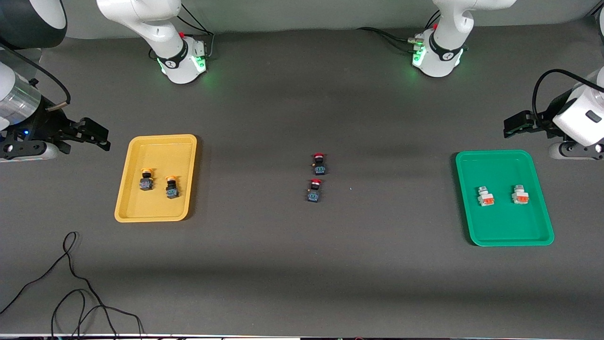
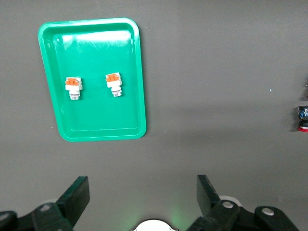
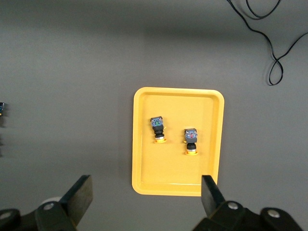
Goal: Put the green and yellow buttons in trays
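The yellow tray [image 1: 160,151] [image 3: 173,178] holds two black buttons with yellow caps [image 1: 146,180] [image 1: 171,187] [image 3: 158,128] [image 3: 191,140], lying side by side. The green tray [image 1: 500,226] [image 2: 96,120] holds two grey-white buttons with orange blocks [image 1: 485,196] [image 1: 520,195] [image 2: 73,86] [image 2: 114,84]. My right gripper [image 1: 101,139] [image 3: 146,187] hangs open and empty high over the table at the right arm's end, beside the yellow tray. At the left arm's end my left gripper [image 1: 512,126] [image 2: 143,187] hangs open and empty over the table beside the green tray.
Two black-bodied buttons with red caps [image 1: 319,163] [image 1: 314,190] lie mid-table between the trays; one shows in the left wrist view [image 2: 302,118]. A thin black cable [image 1: 75,293] [image 3: 274,53] loops on the table nearer the front camera than the yellow tray.
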`<state>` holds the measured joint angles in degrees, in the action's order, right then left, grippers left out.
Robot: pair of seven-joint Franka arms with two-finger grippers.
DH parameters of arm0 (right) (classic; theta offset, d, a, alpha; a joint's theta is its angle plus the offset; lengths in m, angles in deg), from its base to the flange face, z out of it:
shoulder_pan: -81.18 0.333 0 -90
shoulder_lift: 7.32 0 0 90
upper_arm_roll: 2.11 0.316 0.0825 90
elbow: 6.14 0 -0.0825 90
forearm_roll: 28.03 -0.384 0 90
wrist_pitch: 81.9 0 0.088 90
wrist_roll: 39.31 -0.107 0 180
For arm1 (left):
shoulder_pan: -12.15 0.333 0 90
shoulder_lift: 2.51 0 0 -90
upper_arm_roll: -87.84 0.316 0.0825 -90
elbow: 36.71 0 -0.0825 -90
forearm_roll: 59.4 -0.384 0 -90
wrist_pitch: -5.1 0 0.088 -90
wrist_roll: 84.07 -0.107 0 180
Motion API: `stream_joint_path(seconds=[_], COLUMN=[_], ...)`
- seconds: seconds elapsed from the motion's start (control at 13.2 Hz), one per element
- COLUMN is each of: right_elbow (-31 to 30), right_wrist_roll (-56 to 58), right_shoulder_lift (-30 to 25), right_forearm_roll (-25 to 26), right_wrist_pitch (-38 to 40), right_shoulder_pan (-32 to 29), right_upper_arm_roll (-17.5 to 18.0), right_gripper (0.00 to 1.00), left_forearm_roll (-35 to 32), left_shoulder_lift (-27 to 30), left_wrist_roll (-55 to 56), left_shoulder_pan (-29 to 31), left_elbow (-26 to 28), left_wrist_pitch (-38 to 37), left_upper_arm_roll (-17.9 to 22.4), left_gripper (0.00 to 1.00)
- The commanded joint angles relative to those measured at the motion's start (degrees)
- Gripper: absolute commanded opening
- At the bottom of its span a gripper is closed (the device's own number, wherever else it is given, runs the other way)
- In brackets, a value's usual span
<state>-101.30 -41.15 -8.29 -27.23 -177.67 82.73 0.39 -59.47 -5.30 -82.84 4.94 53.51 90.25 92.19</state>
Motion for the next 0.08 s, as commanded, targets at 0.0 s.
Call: stream_joint_path(seconds=[0.0], right_elbow=[0.9], right_wrist_roll=[-1.3], right_shoulder_lift=[0.4], right_forearm_roll=[1.3], right_wrist_pitch=[0.8], right_shoulder_pan=[0.9], right_upper_arm_roll=[-0.4], right_gripper=[1.00], left_forearm_roll=[-0.8], left_shoulder_lift=[1.6], left_wrist_roll=[0.9], left_shoulder_pan=[-0.7], left_elbow=[1.0], left_wrist_pitch=[-0.2], left_upper_arm_roll=[0.1], left_gripper=[0.99])
